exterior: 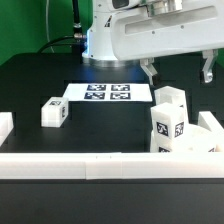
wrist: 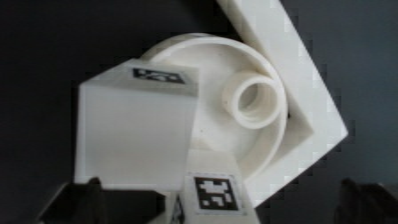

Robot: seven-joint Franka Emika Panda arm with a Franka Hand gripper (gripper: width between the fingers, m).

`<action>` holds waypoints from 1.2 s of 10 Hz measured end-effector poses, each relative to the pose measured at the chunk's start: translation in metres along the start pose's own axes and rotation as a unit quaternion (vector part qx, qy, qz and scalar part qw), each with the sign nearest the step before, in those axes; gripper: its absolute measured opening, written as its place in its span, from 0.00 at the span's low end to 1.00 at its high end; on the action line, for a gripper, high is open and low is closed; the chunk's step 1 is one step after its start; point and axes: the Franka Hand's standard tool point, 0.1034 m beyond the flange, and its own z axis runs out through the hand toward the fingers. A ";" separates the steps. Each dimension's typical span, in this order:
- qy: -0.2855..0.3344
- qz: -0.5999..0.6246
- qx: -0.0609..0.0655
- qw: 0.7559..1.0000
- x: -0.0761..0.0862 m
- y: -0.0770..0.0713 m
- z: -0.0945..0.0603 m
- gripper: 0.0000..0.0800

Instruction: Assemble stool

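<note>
The round white seat [wrist: 210, 70] lies against the corner of the white bars, with an open socket [wrist: 258, 100] showing. One blocky leg [wrist: 128, 125] stands upright in the seat, and a second tagged leg [wrist: 217, 190] is beside it. In the exterior view these two legs [exterior: 170, 118] stand at the right, hiding most of the seat [exterior: 208, 124]. A third leg [exterior: 54, 112] lies loose on the table at the left. My gripper [exterior: 178, 70] hangs open and empty above the seat; its dark fingers [wrist: 86, 202] flank the legs without touching.
The marker board [exterior: 108, 92] lies flat in the middle at the back. A long white bar [exterior: 90, 162] edges the front of the table, with another piece at the left [exterior: 5, 124]. The bars' corner [wrist: 285, 50] holds the seat.
</note>
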 end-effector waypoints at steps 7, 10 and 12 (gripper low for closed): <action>-0.012 -0.344 -0.034 0.938 -0.004 0.005 0.008 0.81; -0.022 -0.453 -0.050 0.890 -0.005 0.010 0.013 0.81; -0.026 -0.504 -0.057 0.861 -0.004 0.013 0.014 0.81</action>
